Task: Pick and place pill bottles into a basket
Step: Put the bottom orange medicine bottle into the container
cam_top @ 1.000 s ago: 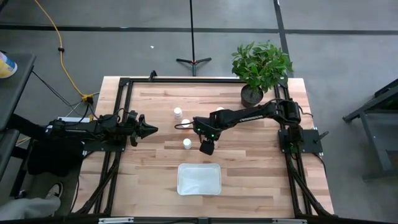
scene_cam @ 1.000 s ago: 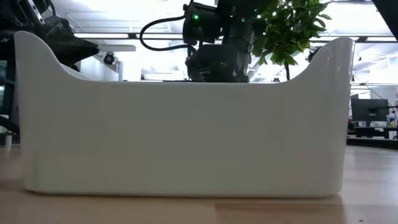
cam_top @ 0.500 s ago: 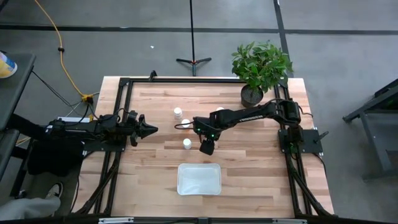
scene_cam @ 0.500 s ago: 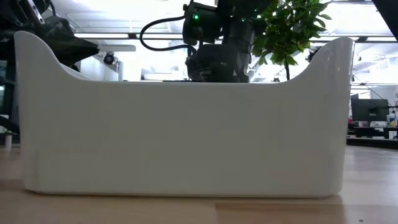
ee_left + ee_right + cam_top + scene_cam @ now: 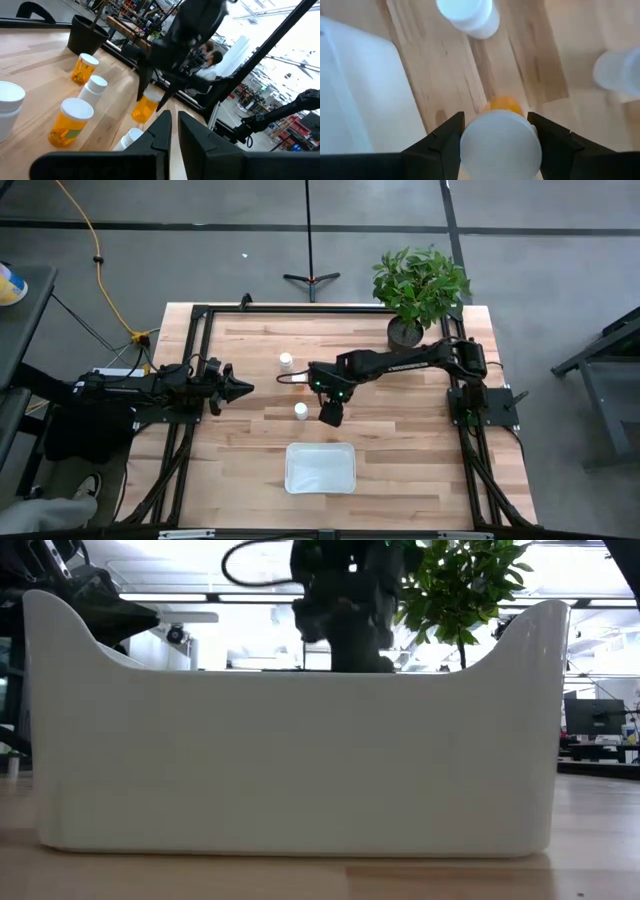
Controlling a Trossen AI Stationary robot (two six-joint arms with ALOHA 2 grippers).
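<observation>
The right gripper hangs over the middle of the wooden table, pointing down, between the loose pill bottles and the basket. Its fingers are closed on a pill bottle, one on each side of the white cap, with a sliver of amber body showing past it. In the left wrist view that same bottle sits clear of the tabletop, pinched at the cap by the right gripper.

The basket, a white tray with rounded corners, lies near the front edge of the table, just forward of the right gripper and apart from it; in the low view its near wall blocks most of the scene, so what lies inside cannot be judged from there.

Three more bottles show from above: two toward the back and one just beside the right gripper, on its left-arm side. The left wrist view shows several others standing upright on the wood, among them one with a white cap and amber body.

The left gripper waits at the left side of the table, fingers drawn narrow and apparently holding nothing
</observation>
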